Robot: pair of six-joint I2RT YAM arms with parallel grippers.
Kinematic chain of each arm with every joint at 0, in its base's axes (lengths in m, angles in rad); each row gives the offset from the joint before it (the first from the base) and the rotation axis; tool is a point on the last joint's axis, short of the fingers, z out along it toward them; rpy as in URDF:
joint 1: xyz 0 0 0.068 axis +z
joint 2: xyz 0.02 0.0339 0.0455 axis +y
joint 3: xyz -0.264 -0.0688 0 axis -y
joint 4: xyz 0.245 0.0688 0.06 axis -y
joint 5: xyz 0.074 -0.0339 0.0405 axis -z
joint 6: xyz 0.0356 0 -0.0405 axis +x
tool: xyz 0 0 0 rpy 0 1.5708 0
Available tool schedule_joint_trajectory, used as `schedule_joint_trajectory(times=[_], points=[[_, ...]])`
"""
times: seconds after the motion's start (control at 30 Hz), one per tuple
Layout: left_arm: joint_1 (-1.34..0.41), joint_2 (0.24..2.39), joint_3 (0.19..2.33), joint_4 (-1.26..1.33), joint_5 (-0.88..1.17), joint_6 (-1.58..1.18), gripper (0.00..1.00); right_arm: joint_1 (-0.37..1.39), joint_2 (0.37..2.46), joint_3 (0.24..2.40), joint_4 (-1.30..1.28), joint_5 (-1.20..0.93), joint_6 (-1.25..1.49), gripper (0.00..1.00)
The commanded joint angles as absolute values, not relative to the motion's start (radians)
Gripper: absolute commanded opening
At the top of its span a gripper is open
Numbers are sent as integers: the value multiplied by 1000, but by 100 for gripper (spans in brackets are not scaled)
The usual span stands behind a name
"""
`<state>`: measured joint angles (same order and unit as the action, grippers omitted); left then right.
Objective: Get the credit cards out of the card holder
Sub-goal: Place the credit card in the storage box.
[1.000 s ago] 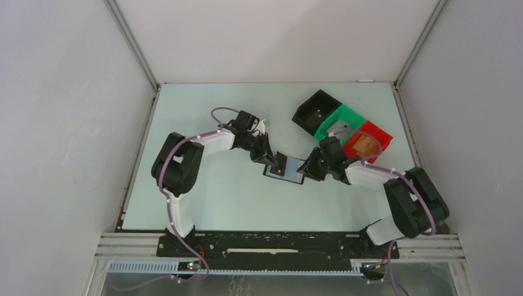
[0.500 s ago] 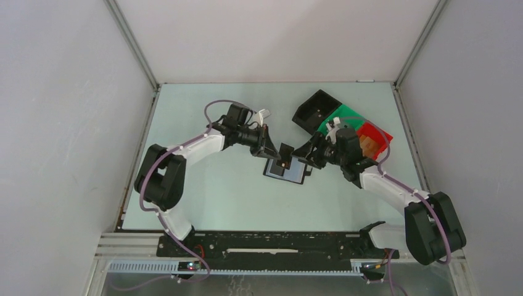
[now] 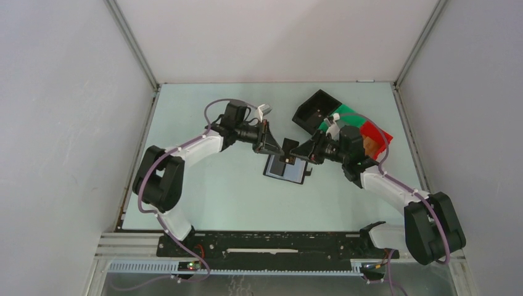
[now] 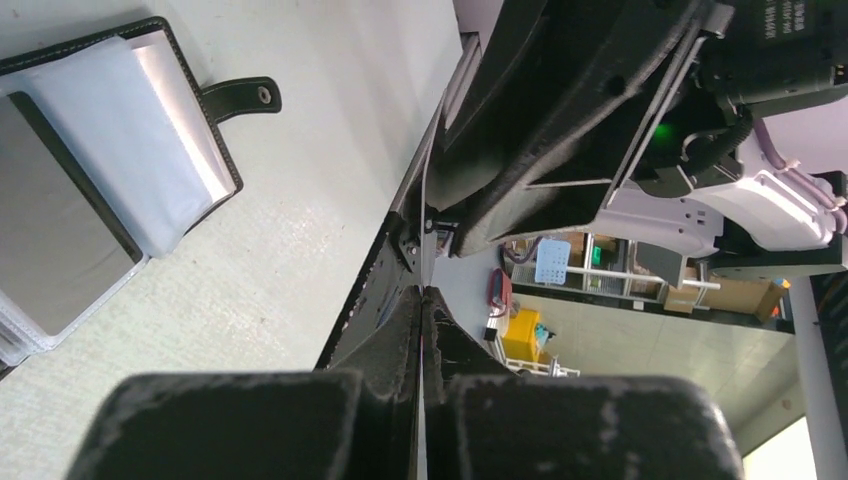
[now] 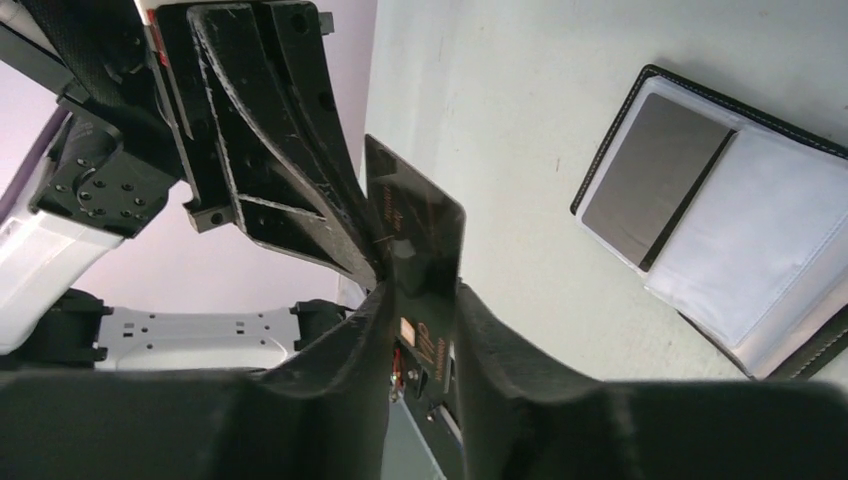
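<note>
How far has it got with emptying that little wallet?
Done: the black folding card holder lies open, and one dark plastic card is out, lifted above it. In hand: the left gripper is shut on that card, and the right gripper has a finger on either side of it. Left: at least one grey card sits in a pocket.

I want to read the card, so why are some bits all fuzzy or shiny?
Left wrist view: the left fingers, near the lens, blur, and the card holder has white glare on its plastic. Right wrist view: the right fingers are fuzzy too; the dark card is sharper, its print faint. Top view: sharp, evenly lit, but everything is tiny.
</note>
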<state>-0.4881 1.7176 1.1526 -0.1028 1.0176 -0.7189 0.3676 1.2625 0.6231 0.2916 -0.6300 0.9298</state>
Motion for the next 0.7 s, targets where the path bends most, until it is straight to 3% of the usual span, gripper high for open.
schedule_joint_trajectory(times=[0.0, 0.2, 0.3, 0.43, 0.67], points=[[-486, 1665, 1128, -25, 1057, -765, 0, 367, 1251, 621, 359, -668, 943, 30], [-486, 1671, 1130, -5, 1063, -788, 0, 365, 1236, 621, 359, -665, 943, 0], [-486, 1670, 1134, -5, 1062, -791, 4, 364, 1218, 621, 336, -646, 939, 0], [-485, 1672, 1136, -7, 1047, -797, 26, 349, 1176, 621, 293, -608, 929, 0], [-460, 1643, 1186, -174, 934, -704, 39, 296, 1106, 692, 71, -455, 866, 0]])
